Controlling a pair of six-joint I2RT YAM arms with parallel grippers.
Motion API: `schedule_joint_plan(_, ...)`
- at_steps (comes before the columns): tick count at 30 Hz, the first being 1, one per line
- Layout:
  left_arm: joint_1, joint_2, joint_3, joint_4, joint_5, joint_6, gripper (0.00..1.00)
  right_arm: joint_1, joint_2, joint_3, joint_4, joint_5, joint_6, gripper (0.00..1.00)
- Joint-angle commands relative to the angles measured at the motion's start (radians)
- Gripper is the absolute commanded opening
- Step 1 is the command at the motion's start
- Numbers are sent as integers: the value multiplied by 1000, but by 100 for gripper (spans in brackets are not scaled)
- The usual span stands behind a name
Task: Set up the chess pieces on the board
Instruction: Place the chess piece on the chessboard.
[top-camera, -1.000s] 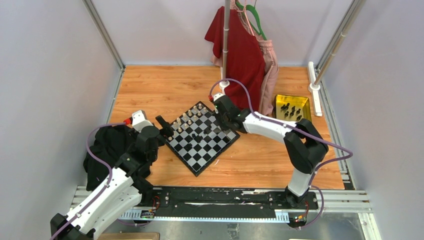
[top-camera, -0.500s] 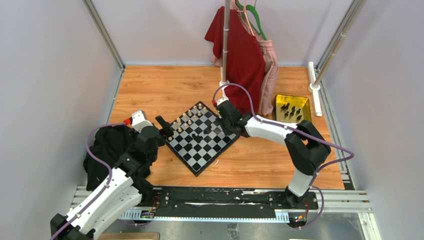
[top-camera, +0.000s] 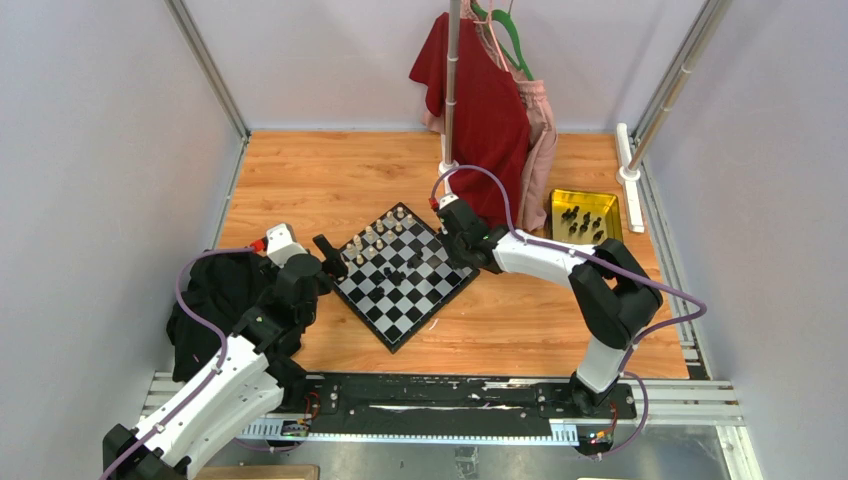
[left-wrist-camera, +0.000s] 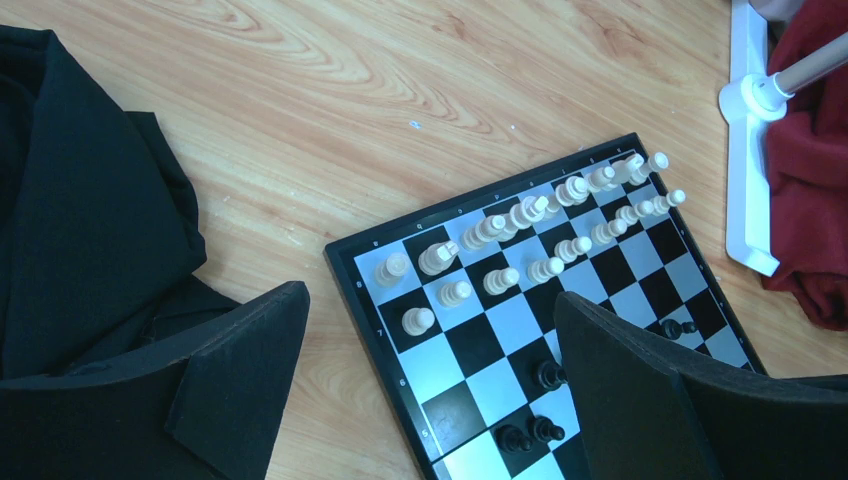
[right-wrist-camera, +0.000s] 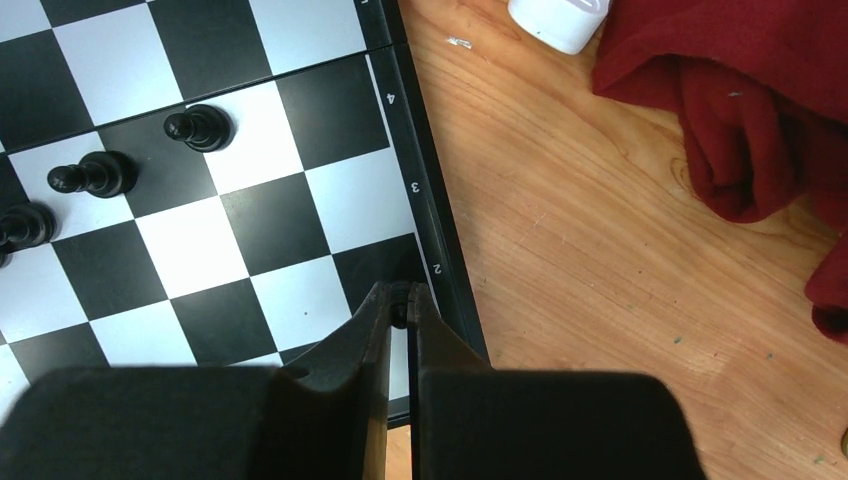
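Top view: a wooden worktop (top-camera: 320, 180) inside pale walls. The board (top-camera: 392, 345) lies diagonally at its centre. The cream pieces (top-camera: 375, 235) stand in two rows along its far-left edge, and a few black pieces (top-camera: 395, 272) stand mid-board. More black ones wait in a yellow tray (top-camera: 585, 200) at the far right. A red garment (top-camera: 485, 100) hangs from a pole behind the board, near the right arm, and might snag it. A black cloth (top-camera: 205, 300) lies at the left.

Left wrist view: the left pincer (left-wrist-camera: 430, 305) is released and wide, hovering over the board's corner beside the cream rows. A careless sweep could topple them.

Right wrist view: the right pincer (right-wrist-camera: 400, 300) is empty and barely starting to open just inside the board's rim. A small chessman could slip, tilt on release, or land off-square.
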Motion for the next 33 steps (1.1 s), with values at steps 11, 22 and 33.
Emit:
schedule_joint_plan(11,-6,1,-10,22,-18,-22,100,-19,33,4,37,-36,4,10)
schedule_joint_plan(22,-7,2,-12,21,-14,-20,100,-17,24,18,13,-14,-9,36)
schedule_joint_plan(33,-6,-10,-11,13,-15,-21,100,-1,-1,89,-17,-27,-78,39)
